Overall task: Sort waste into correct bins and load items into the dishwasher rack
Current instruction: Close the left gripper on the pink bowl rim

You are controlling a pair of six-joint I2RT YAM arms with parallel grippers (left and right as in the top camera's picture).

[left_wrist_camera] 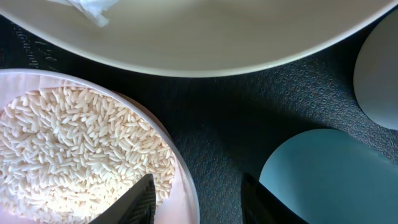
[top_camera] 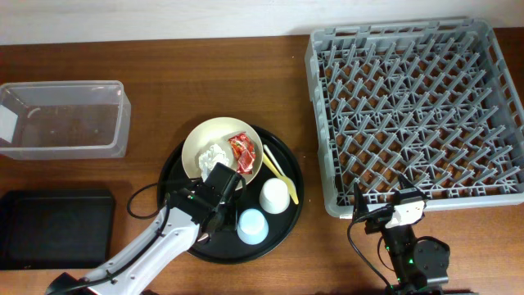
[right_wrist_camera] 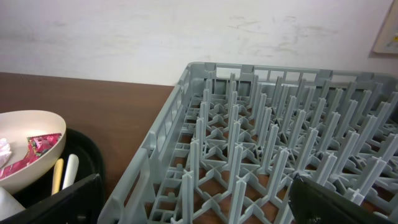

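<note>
A small pink bowl [left_wrist_camera: 186, 186] full of white rice grains [left_wrist_camera: 74, 149] sits on the round black tray [top_camera: 282, 217]. My left gripper [left_wrist_camera: 199, 208] is open and straddles the bowl's rim, one finger over the rice; in the overhead view [top_camera: 219, 184] it hides the bowl. The cream bowl [top_camera: 205, 139] holds a white tissue wad [top_camera: 214, 155] and a red wrapper [top_camera: 241, 149]. A light blue cup [top_camera: 252, 226], a white cup [top_camera: 275, 196] and a pale yellow and a white utensil are beside it. My right gripper [right_wrist_camera: 199, 208] is open and empty at the grey rack's [top_camera: 413, 106] front edge.
A clear plastic tub [top_camera: 65, 119] stands at the far left. A shallow black rectangular tray [top_camera: 53, 229] lies at the front left. The rack fills the right side of the table. A black cable loops beside my left arm [top_camera: 143, 205].
</note>
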